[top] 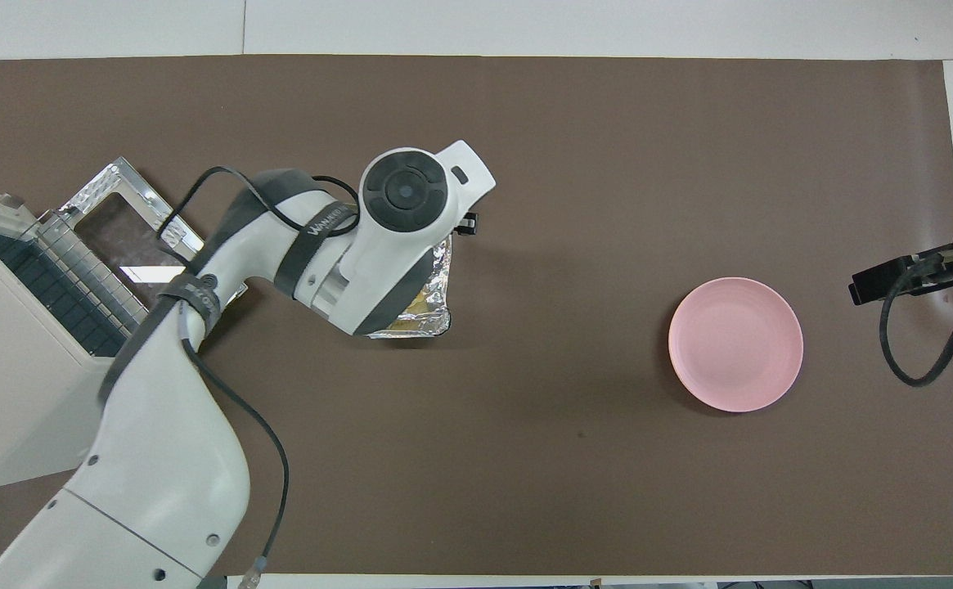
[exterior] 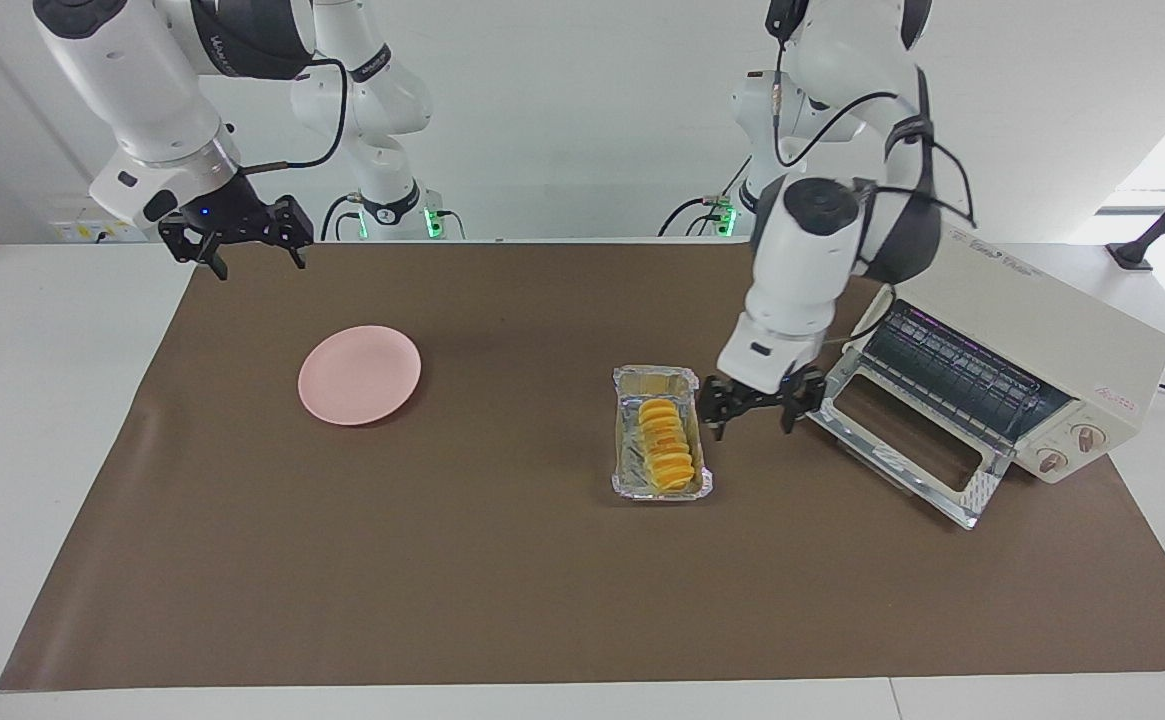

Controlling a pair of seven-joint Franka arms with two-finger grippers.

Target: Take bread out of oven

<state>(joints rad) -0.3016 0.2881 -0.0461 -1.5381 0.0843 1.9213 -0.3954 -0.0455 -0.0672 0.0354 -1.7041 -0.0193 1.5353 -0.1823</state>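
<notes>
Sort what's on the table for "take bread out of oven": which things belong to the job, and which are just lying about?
Part of the job:
- bread, lying in the foil tray on the mat
- oven, door down
- left gripper, open, raised between tray and oven door

Lying about:
- pink plate, bare
- right gripper, open, waiting over the mat's edge

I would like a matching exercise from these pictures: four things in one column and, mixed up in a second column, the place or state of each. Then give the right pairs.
Things:
1. bread
2. oven
3. left gripper
4. pink plate

Places or states:
A. door dropped open, rack bare
B. lying in the foil tray on the mat
C. bare, toward the right arm's end of the table
D. open, holding nothing, between the tray and the oven door

Pairs: 1-B, 2-A, 3-D, 4-C
</notes>
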